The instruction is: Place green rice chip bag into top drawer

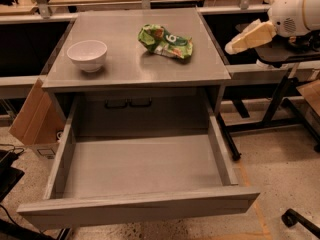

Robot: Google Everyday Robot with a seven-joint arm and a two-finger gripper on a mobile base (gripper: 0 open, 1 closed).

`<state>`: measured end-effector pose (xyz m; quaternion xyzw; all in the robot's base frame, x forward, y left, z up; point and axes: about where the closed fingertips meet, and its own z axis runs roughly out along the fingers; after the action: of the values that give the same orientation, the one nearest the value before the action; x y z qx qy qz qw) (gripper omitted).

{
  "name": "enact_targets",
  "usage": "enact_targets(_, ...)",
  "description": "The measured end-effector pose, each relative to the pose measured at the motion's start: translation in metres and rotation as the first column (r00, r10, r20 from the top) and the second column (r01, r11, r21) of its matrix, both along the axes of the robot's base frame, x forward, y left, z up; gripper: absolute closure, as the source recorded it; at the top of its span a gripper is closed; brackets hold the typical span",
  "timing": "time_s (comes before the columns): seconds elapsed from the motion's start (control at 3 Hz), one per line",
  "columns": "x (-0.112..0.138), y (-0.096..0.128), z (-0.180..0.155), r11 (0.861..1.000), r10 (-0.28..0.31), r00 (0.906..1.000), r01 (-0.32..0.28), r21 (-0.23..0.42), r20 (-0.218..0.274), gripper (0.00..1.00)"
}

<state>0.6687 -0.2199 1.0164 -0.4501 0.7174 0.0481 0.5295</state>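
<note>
The green rice chip bag (165, 41) lies crumpled on the grey table top (135, 69), right of centre and towards the back. The top drawer (140, 169) is pulled fully out below the table top, and its smooth grey bottom is bare. My gripper (246, 37), cream-coloured on a white arm (295, 9), hangs in the air just past the table's right edge. It is to the right of the bag, well above the bag's height, and not touching it.
A white bowl (87, 55) stands on the left of the table top. A cardboard box (32, 119) leans against the table's left side. A black stand (285, 59) with legs is at the right, below my arm. A caster (290, 218) sits on the floor at the bottom right.
</note>
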Motion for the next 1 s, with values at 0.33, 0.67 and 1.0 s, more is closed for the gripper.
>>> enact_targets(0.33,0.037,0.028,-0.01,0.998,0.028,0.9992,-0.026,0.065,-0.027,0.0)
enact_targets(0.67,0.081,0.065,-0.026,0.99,0.073,0.9953,-0.065,0.121,-0.063,0.0)
enact_targets(1.0,0.128,0.106,-0.051,0.982,0.102,0.9902,-0.085,0.167,-0.095,0.0)
